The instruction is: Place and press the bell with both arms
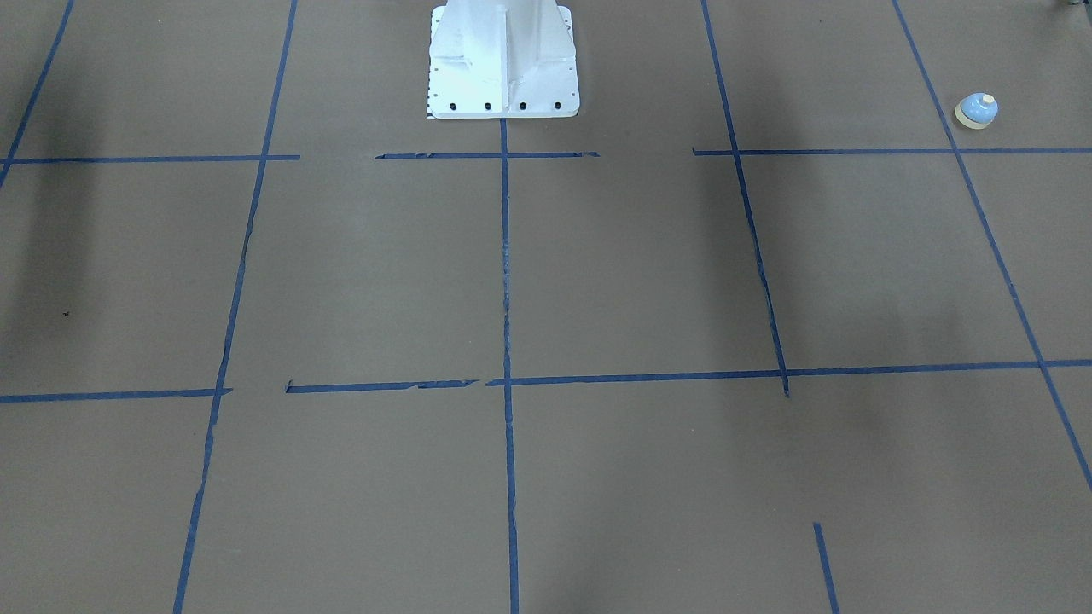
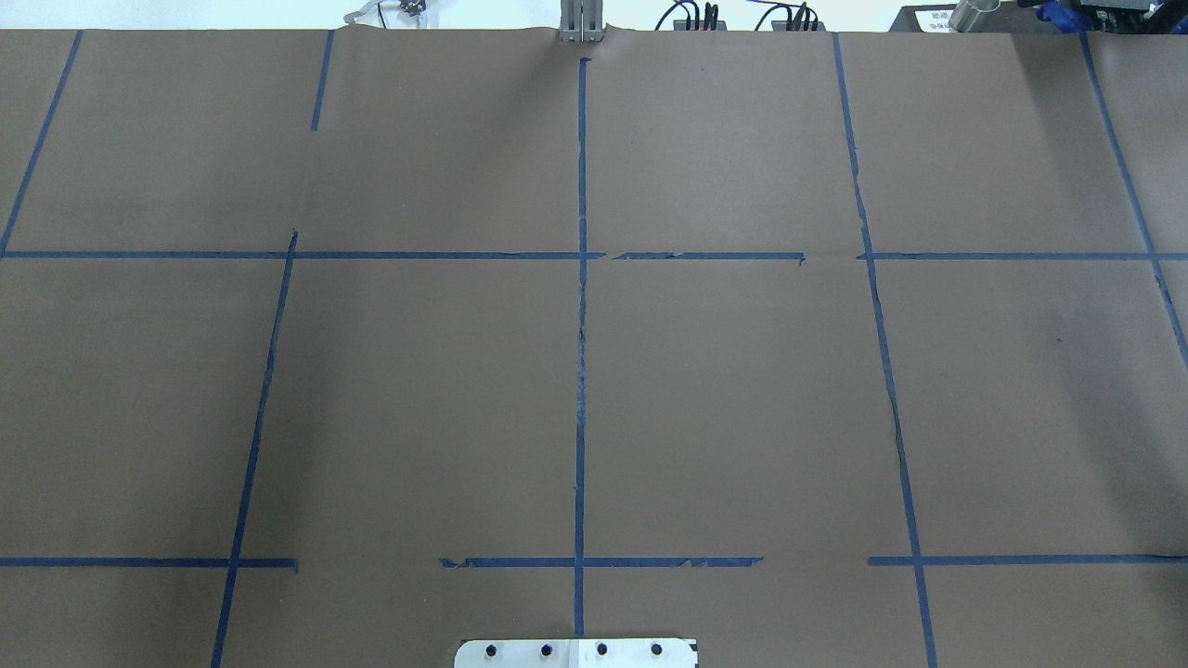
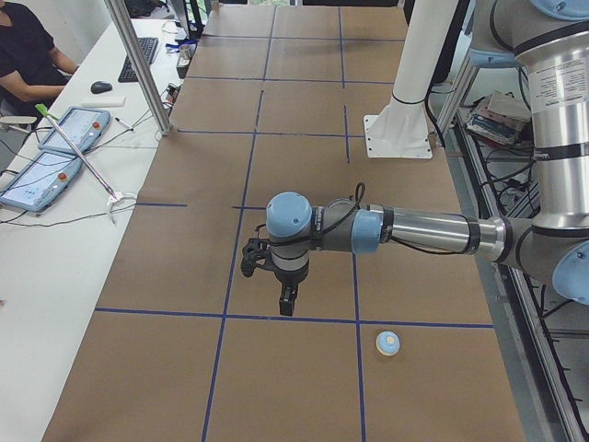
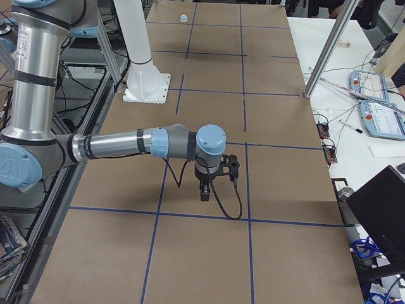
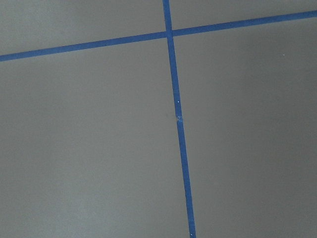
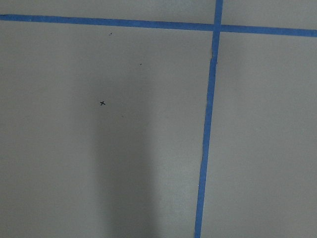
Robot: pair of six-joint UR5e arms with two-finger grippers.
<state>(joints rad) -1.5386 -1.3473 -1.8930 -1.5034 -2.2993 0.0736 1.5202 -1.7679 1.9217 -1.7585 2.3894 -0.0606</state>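
Bell point(image 1: 976, 110) on tabletop point(image 1: 640, 273): I judge it light, rigid, slick-domed; take it at the base rim. Left arm point(image 3: 414, 230), right arm point(image 4: 120, 144) jaws: cannot tell if spread.

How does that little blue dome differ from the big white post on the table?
Size: the small light-blue dome-shaped bell with a cream button is tiny beside the tall white pedestal. Shape: the bell is a round dome; the pedestal is a column on a flat plate with dark holes. Place: the bell sits far towards the robot's left; the pedestal stands centrally. Both stand upright on the brown paper-covered table.
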